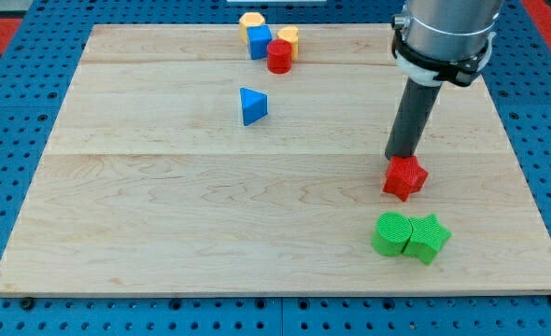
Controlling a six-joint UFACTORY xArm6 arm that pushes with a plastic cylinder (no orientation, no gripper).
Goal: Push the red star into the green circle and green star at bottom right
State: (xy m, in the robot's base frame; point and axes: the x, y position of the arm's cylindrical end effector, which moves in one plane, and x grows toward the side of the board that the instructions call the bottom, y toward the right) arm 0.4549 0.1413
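While it sits right of centre in the frame, red star (405,177): lies on the wooden board (163,233), a little above the green pair, apart from them.
My tip (402,156): lower end of the dark rod, at the red star's upper edge, seemingly touching it from the view's top; it grasps nothing, being a bare rod.
Green circle (388,234): lower right of the frame, below the red star, its right side against the green star.
Green star (429,238): just right of the green circle, touching it, nearest the board's lower right corner.
Blue triangle (252,105): upper middle of the frame, alone, well apart from the red star to its right.
Red cylinder (278,57): top centre, in a tight cluster near the board's top edge.
Blue cube (259,42): just left of the red cylinder, touching or nearly so.
Yellow blocks: one (251,19) above the blue cube, another (289,37) just right of it behind the red cylinder; shapes hard to tell.
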